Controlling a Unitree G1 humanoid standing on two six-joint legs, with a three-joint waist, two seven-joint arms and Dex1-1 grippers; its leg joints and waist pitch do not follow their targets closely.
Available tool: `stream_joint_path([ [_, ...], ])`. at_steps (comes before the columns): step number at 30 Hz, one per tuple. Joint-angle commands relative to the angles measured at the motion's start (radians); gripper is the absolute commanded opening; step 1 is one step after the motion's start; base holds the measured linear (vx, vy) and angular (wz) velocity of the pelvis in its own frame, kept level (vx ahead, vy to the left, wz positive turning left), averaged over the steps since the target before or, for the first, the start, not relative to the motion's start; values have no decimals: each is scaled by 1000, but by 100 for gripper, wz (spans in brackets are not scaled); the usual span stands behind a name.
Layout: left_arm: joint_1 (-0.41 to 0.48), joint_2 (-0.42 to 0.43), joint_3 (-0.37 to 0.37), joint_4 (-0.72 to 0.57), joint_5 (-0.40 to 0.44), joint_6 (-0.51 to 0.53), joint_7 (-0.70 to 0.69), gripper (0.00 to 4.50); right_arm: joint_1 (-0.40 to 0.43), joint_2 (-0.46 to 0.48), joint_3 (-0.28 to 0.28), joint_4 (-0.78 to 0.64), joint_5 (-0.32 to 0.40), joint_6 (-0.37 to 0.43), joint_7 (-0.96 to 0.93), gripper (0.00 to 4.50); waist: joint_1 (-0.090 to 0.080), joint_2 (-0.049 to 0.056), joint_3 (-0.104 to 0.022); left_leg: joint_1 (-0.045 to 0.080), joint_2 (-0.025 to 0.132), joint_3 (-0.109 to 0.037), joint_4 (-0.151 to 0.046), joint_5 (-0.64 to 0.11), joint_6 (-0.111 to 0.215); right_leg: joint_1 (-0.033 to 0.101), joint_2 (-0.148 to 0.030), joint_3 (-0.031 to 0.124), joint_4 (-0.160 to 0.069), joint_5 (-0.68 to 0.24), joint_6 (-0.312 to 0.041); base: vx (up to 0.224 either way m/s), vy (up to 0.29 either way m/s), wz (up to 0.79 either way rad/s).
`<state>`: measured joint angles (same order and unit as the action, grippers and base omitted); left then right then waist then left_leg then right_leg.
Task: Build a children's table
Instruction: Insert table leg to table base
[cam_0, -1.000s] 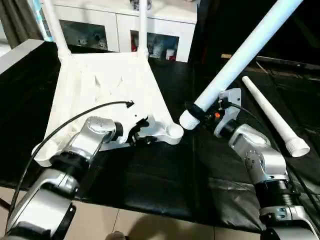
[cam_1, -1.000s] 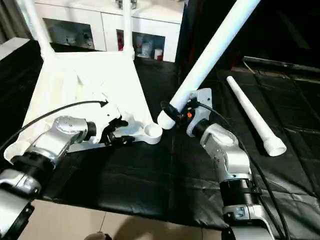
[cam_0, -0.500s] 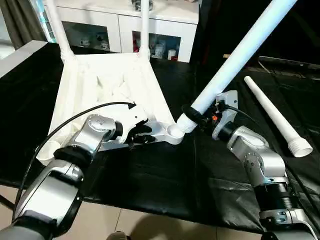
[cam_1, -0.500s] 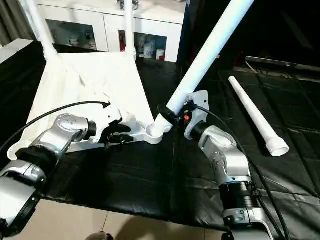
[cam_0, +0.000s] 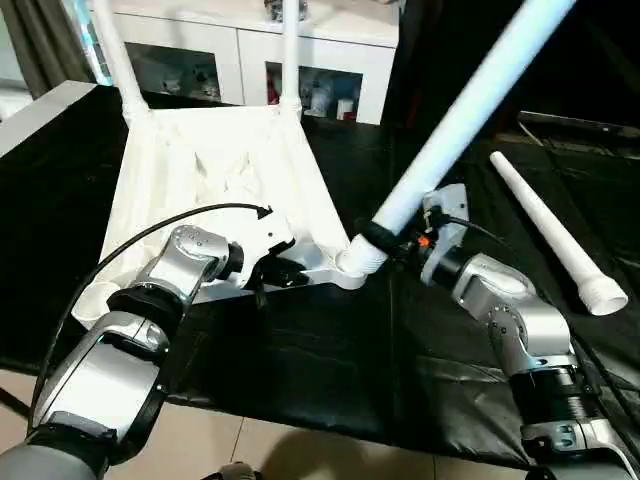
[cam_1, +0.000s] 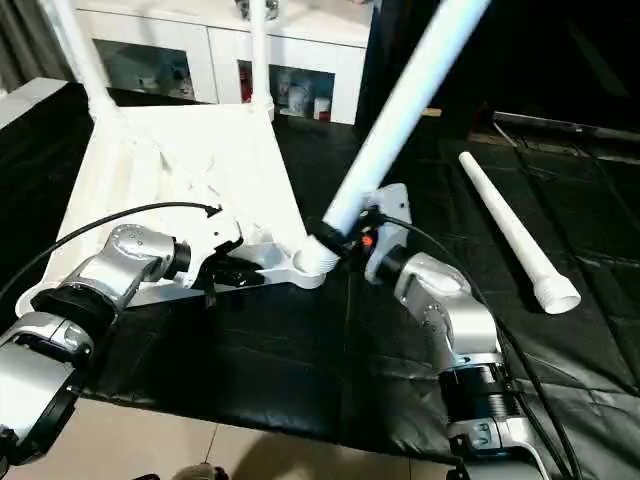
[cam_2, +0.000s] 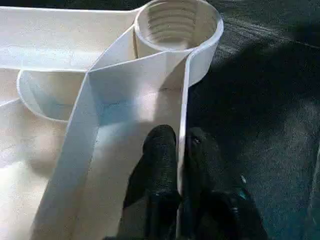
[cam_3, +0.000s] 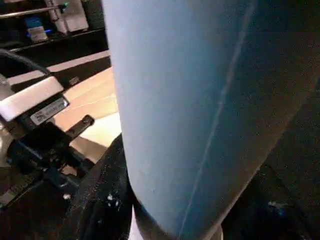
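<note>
The children's table top (cam_0: 210, 170) lies upside down on a black mat, ribbed side up. Two legs (cam_0: 115, 55) (cam_0: 290, 50) stand in its far corners. My left gripper (cam_2: 180, 150) is shut on the thin near rim wall, one black finger (cam_2: 160, 155) on each side of it, just short of the near right corner socket (cam_2: 175, 25). My right gripper (cam_0: 385, 235) is shut on a third leg (cam_0: 460, 110), which slants up to the right. Its lower end rests at that corner socket (cam_0: 350, 265).
Another loose leg (cam_0: 550, 230) lies on the mat to the right, its wide end towards me. A white cabinet with glass doors (cam_0: 240, 50) stands behind the table top. The mat's near edge meets a tiled floor (cam_0: 300, 450). A black cable (cam_0: 150, 240) arcs over my left forearm.
My left gripper has closed onto the table top's near rim. My right arm has carried the leg's lower end leftward onto the near right corner socket and tipped the leg more upright.
</note>
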<state>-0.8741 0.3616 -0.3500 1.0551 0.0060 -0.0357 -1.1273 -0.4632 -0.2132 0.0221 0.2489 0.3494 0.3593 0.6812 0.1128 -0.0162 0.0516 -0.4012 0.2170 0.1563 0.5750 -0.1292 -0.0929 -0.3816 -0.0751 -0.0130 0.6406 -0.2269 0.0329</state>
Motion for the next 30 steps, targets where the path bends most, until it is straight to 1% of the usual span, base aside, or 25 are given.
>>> stream_joint_path([
  [1, -8, -3, -3, 9, 18, -7, -18, 11, 5, -12, 15, -11, -9, 6, 17, 189, 0, 12, -75, 35, -1, 13, -59, -239, -24, 42, -40, 13, -69, 80, -260, 0, 0, 0],
  [3, -10, -6, 5, 17, 18, -10, -24, 1, 0, -11, 22, -9, -12, 9, 25, 189, 0, 12, -76, 35, 0, 13, -59, -229, -23, 41, -40, 13, -67, 94, -262, 0, 0, 0],
  [5, -10, -5, 6, 16, 20, -11, -34, 1, -8, -14, 37, 5, -21, 8, 35, 189, 0, 13, -76, 35, 0, 13, -58, -227, -21, 41, -41, 13, -66, 98, -262, 0, 0, 0],
  [6, -8, -4, 5, 15, 21, -12, -38, 1, -12, -16, 44, 12, -28, 5, 38, 189, 1, 9, -75, 34, -1, 13, -59, -224, -18, 42, -42, 13, -66, 93, -263, 0, 0, 0],
  [8, -5, -2, 2, 12, 24, -15, -43, 0, -17, -19, 57, 27, -42, -1, 41, 189, 0, 10, -75, 34, -1, 14, -59, -224, -19, 41, -42, 13, -68, 85, -261, 0, 0, 0],
  [9, 2, 2, -3, 6, 30, -22, -49, 0, -23, -19, 65, 41, -53, -1, 40, 189, -1, 5, -75, 34, -1, 15, -59, -224, -18, 41, -42, 13, -69, 80, -260, 0, 0, 0],
  [12, 24, 16, -21, -19, 51, -44, -59, 0, -40, -18, 84, 79, -88, -12, 25, 189, -3, 9, -74, 34, 0, 14, -60, -229, -22, 39, -43, 14, -69, 64, -256, 0, 0, 0],
  [13, 31, 21, -26, -29, 57, -53, -62, 0, -43, -18, 88, 86, -95, -16, 24, 189, -3, 2, -74, 33, 1, 14, -60, -228, -22, 40, -43, 14, -69, 63, -256, 0, 0, 0],
  [14, 36, 24, -30, -35, 61, -59, -64, 0, -44, -18, 91, 90, -99, -19, 24, 189, -3, 6, -74, 34, 2, 14, -60, -222, -19, 38, -44, 14, -68, 60, -254, 0, 0, 0],
  [15, 37, 25, -30, -37, 61, -59, -66, 0, -45, -18, 93, 92, -100, -20, 23, 189, -3, 6, -74, 34, 2, 15, -60, -221, -19, 38, -43, 14, -68, 63, -253, 0, 0, 0],
  [16, 53, 30, -21, -61, 52, -49, -81, 0, -51, -16, 103, 105, -109, -23, 23, 189, -3, 0, -73, 34, 2, 16, -60, -221, -17, 38, -43, 15, -69, 63, -252, 0, 0, 0],
  [17, 63, 33, -13, -78, 41, -38, -91, 0, -56, -14, 109, 116, -114, -23, 23, 189, -3, 3, -73, 33, 2, 15, -61, -219, -16, 39, -44, 14, -67, 64, -253, 0, 0, 0],
  [18, 70, 35, -11, -89, 39, -34, -95, 0, -59, -13, 112, 124, -118, -24, 22, 189, -5, -4, -73, 34, 3, 17, -61, -221, -13, 37, -43, 14, -68, 59, -252, 0, 0, 0],
  [20, 76, 39, -9, -100, 38, -32, -98, 0, -62, -13, 117, 130, -122, -22, 25, 189, -3, 1, -73, 34, 2, 17, -60, -219, -13, 36, -43, 14, -68, 48, -250, 0, 0, 0],
  [21, 86, 45, -6, -117, 34, -28, -100, 0, -63, -14, 124, 135, -126, -17, 29, 189, -3, -6, -72, 33, 4, 16, -62, -219, -12, 36, -44, 13, -67, 39, -248, 0, 0, 0],
  [22, 86, 45, -6, -117, 34, -28, -100, 0, -63, -14, 124, 135, -126, -17, 29, 189, -4, -4, -72, 33, 3, 16, -63, -221, -12, 35, -44, 14, -68, 34, -246, 0, 0, 0],
  [23, 91, 47, -3, -127, 31, -25, -101, 0, -64, -13, 128, 142, -129, -15, 38, 189, -5, -1, -72, 35, 4, 16, -63, -230, -15, 33, -44, 14, -69, 28, -244, 0, 0, 0],
  [24, 91, 47, -3, -128, 31, -25, -102, 0, -64, -13, 129, 142, -129, -15, 39, 189, -5, -5, -72, 35, 4, 16, -64, -237, -17, 33, -43, 14, -70, 23, -242, 0, 0, 0],
  [26, 100, 52, 3, -151, 28, -18, -118, 0, -68, -15, 159, 168, -147, -10, 75, 189, -5, -6, -72, 36, 4, 16, -64, -245, -20, 33, -44, 14, -71, 12, -237, 0, 0, 0],
  [28, 104, 53, 5, -159, 29, -16, -120, 0, -69, -14, 163, 176, -150, -12, 78, 189, -7, -5, -72, 35, 4, 16, -65, -245, -23, 32, -44, 14, -70, 10, -235, 0, 0, 0],
  [29, 105, 53, 6, -163, 29, -14, -118, 0, -71, -13, 165, 181, -151, -11, 79, 189, -8, -15, -72, 35, 4, 18, -65, -243, -20, 32, -43, 15, -72, 10, -234, 0, 0, 0],
  [30, 111, 56, 8, -182, 28, -4, -125, 0, -76, -14, 175, 198, -160, -18, 83, 189, -6, -12, -73, 35, 4, 17, -64, -235, -19, 32, -44, 14, -70, 13, -234, 0, 0, 0],
])
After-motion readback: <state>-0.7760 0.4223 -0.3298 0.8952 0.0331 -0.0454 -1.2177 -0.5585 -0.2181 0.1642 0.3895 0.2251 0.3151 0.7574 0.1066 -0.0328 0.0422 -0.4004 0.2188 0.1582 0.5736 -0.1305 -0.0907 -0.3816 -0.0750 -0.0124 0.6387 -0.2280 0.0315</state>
